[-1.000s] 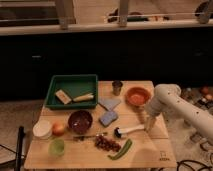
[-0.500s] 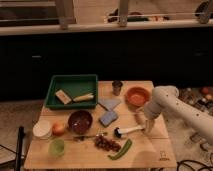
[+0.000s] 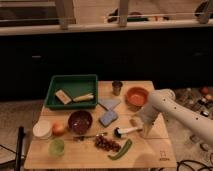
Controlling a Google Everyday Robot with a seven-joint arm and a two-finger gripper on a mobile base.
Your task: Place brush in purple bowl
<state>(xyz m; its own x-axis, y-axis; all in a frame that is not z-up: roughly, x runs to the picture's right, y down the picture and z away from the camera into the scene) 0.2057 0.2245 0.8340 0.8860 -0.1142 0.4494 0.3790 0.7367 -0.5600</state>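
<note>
The brush lies flat on the wooden table, its dark head to the left and its white handle pointing right. The purple bowl stands upright left of it, past a blue sponge. My gripper hangs from the white arm that comes in from the right. It is low over the table at the right end of the brush handle. Whether it touches the handle is hidden.
An orange bowl and a metal cup stand behind the gripper. A blue sponge and a flat grey-blue cloth lie mid-table and a green tray is at the back left. A knife, dark grapes, a green vegetable, a light-green cup, an orange fruit and a white dish are along the front.
My arm has moved left, bringing the gripper to the right end of the brush handle. The brush and bowls have not moved.
</note>
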